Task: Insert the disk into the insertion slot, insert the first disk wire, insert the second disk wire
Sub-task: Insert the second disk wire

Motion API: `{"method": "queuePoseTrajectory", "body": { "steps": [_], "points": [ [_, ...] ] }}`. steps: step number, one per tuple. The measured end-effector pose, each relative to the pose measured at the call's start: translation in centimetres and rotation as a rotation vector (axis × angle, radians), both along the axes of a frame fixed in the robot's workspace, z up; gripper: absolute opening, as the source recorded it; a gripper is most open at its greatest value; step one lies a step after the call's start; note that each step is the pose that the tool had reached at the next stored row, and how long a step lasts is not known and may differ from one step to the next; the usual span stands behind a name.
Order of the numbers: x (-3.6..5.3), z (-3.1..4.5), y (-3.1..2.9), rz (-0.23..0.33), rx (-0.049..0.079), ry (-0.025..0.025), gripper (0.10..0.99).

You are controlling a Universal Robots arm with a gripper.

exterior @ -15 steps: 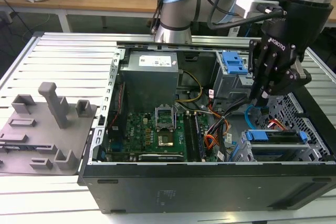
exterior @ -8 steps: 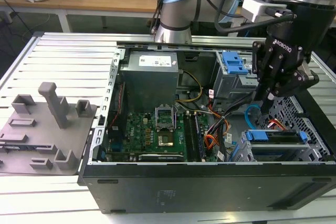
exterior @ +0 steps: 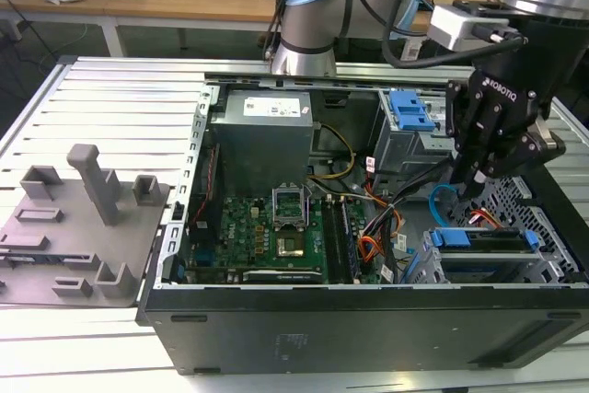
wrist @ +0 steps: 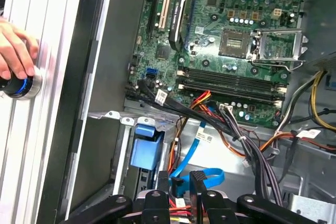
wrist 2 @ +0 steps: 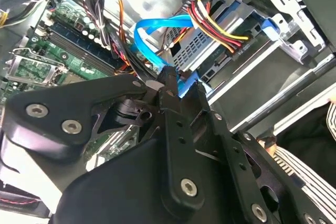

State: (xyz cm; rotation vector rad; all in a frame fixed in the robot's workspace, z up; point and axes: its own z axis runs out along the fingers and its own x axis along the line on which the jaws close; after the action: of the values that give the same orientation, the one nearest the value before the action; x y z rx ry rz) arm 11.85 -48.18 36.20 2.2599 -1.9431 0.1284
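Disk (exterior: 486, 238) seated in the insertion slot (exterior: 460, 269) at the case corner on the exterior view's right, blue frame showing along its top edge. First disk wire (wrist 2: 218, 27), the red/yellow/black bundle, appears plugged at the drive's end in the second wrist view, so judged step in hand: second disk wire. Hand (wrist 2: 176, 85) hangs over the bay, just above the drive, fingers part open with the second disk wire (wrist 2: 152, 32) passing between the tips; it looks not yet pinched there, near its plug end, though contact is partly hidden. Blue cable loops up from the motherboard (wrist: 231, 40) side toward the drive. Next move calls for closing on the wire, then fine alignment of the small plug with the drive's port, beside the seated bundle; crowding from neighbouring wires is the likely trouble. A person's hand (wrist: 16, 51) rests on a button (wrist: 21, 85) on the worktop (exterior: 110, 108).
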Motion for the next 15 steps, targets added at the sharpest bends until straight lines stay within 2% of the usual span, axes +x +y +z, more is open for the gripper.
{"method": "queuePoseTrajectory", "body": {
  "steps": [2, 6, 7, 9, 12, 15],
  "points": [
    [0.06, -0.24, -0.06, 0.003, 0.000, 0.0000, 0.302],
    [0.07, -0.26, -0.06, 0.003, 0.000, -0.0001, 0.302],
    [0.08, -0.26, -0.06, 0.003, 0.000, -0.0001, 0.286],
    [0.08, -0.26, -0.06, 0.003, 0.000, 0.0000, 0.161],
    [0.09, -0.29, -0.08, 0.003, 0.000, 0.0000, 0.161],
    [0.09, -0.29, -1.19, 0.003, 0.000, 0.0000, 0.161]
  ]
}}
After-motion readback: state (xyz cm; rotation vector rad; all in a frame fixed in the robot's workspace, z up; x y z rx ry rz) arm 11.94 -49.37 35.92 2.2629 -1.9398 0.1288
